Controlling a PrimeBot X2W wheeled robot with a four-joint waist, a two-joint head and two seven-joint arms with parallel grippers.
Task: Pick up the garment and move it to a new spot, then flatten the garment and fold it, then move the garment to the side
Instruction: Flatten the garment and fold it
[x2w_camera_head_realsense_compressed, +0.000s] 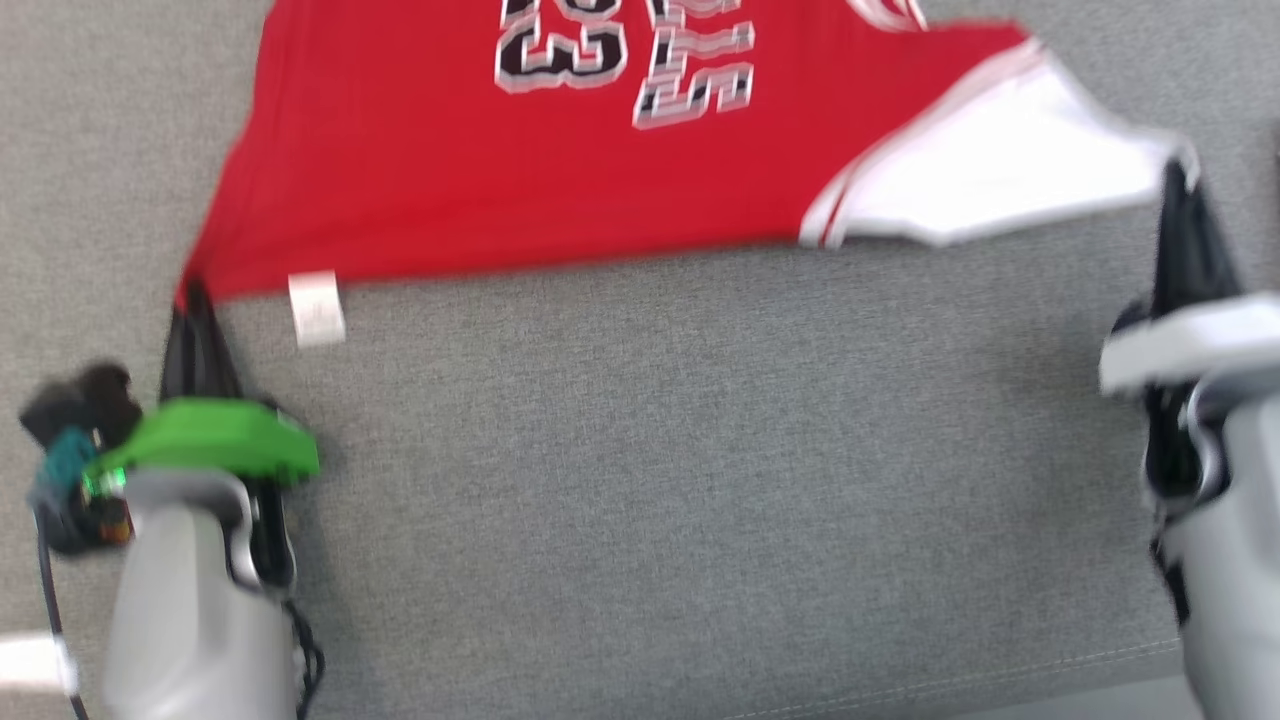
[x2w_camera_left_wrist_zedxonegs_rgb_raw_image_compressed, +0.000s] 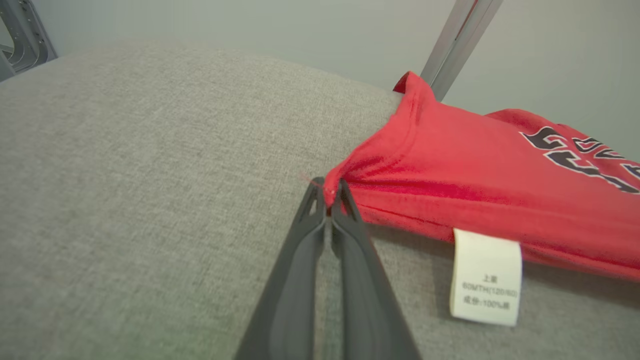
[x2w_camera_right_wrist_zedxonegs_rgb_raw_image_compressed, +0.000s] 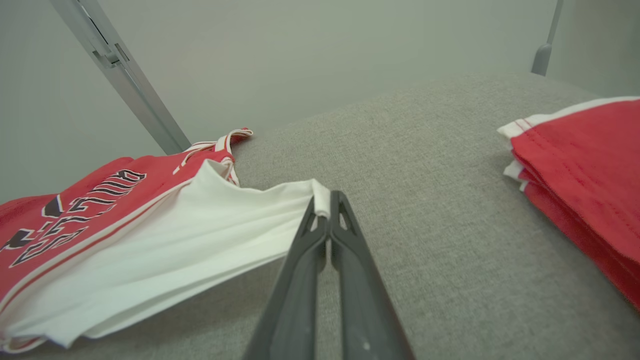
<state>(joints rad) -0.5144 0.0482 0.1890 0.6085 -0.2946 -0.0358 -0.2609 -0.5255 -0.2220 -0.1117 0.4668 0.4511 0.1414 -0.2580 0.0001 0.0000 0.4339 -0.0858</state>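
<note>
The garment (x2w_camera_head_realsense_compressed: 480, 170) is a red jersey with black-and-white lettering and a white sleeve (x2w_camera_head_realsense_compressed: 1000, 165), stretched across the far part of the grey cloth surface. My left gripper (x2w_camera_head_realsense_compressed: 190, 295) is shut on its red bottom corner (x2w_camera_left_wrist_zedxonegs_rgb_raw_image_compressed: 350, 172), pinched at the fingertips (x2w_camera_left_wrist_zedxonegs_rgb_raw_image_compressed: 330, 192). My right gripper (x2w_camera_head_realsense_compressed: 1180, 180) is shut on the tip of the white sleeve (x2w_camera_right_wrist_zedxonegs_rgb_raw_image_compressed: 320, 197). The near edge of the garment (x2w_camera_right_wrist_zedxonegs_rgb_raw_image_compressed: 150, 235) hangs taut between the two grips, lifted slightly off the surface. A white care label (x2w_camera_left_wrist_zedxonegs_rgb_raw_image_compressed: 484, 275) dangles from the red hem.
The grey upholstered surface (x2w_camera_head_realsense_compressed: 650, 480) spreads wide in front of the garment. A folded stack of red clothing with white trim (x2w_camera_right_wrist_zedxonegs_rgb_raw_image_compressed: 585, 175) lies to the right of my right gripper. A metal pole (x2w_camera_right_wrist_zedxonegs_rgb_raw_image_compressed: 120, 75) stands behind the surface.
</note>
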